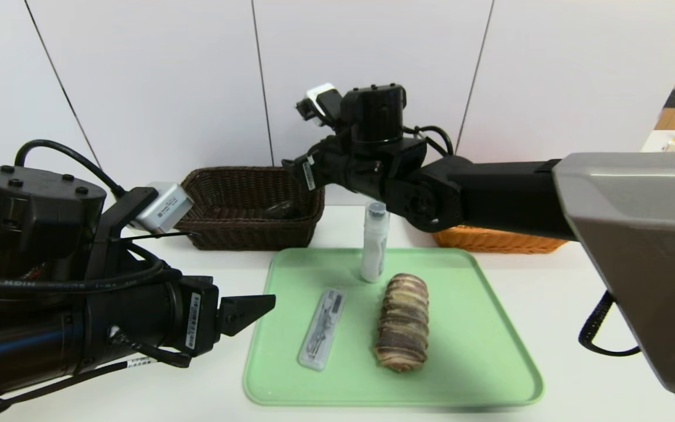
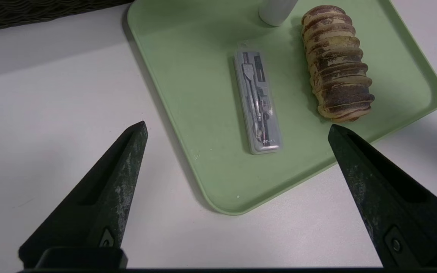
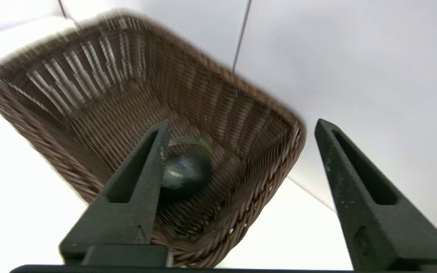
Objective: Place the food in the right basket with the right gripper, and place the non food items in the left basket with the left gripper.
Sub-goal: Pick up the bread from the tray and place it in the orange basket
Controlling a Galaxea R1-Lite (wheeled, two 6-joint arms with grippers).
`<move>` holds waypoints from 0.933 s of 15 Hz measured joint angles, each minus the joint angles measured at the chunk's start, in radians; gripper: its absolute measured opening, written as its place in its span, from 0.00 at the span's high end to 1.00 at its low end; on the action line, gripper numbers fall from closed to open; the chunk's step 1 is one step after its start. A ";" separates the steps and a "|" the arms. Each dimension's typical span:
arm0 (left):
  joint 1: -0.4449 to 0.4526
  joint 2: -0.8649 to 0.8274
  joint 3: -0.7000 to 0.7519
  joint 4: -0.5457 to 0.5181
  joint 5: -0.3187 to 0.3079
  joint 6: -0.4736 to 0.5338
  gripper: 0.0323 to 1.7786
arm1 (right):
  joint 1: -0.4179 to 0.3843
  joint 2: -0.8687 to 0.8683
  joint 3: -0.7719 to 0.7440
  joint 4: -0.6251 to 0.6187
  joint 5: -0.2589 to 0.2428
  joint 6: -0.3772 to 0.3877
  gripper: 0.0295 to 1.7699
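Observation:
On the green tray point(image 1: 490, 363) lie a brown striped bread roll point(image 1: 402, 322) and a clear compass case point(image 1: 321, 328); a white bottle point(image 1: 374, 240) stands at its far edge. My left gripper point(image 1: 255, 310) hovers open just off the tray's near left corner. In the left wrist view it point(image 2: 236, 126) is empty, with the compass case point(image 2: 258, 102) and the bread roll point(image 2: 336, 64) ahead. My right gripper point(image 1: 293, 167) hangs open and empty above the right rim of the dark brown basket point(image 1: 244, 228). The right wrist view point(image 3: 241, 127) shows that basket point(image 3: 241, 113) holding a dark rounded item point(image 3: 186, 170).
The orange basket point(image 1: 490, 241) stands at the back right, mostly hidden behind my right arm. The dark basket sits at the back left of the white table point(image 1: 578, 305). A white wall rises just behind both baskets.

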 joint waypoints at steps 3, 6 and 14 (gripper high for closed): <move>0.000 0.000 -0.003 -0.001 0.000 0.000 0.05 | 0.023 -0.089 0.002 0.035 -0.004 -0.011 0.18; 0.000 0.001 -0.004 -0.002 0.000 0.000 0.05 | 0.041 -0.197 0.039 0.063 -0.031 -0.022 0.13; 0.000 -0.010 -0.002 -0.002 -0.001 0.001 0.05 | 0.042 -0.552 0.584 0.034 -0.070 -0.013 0.07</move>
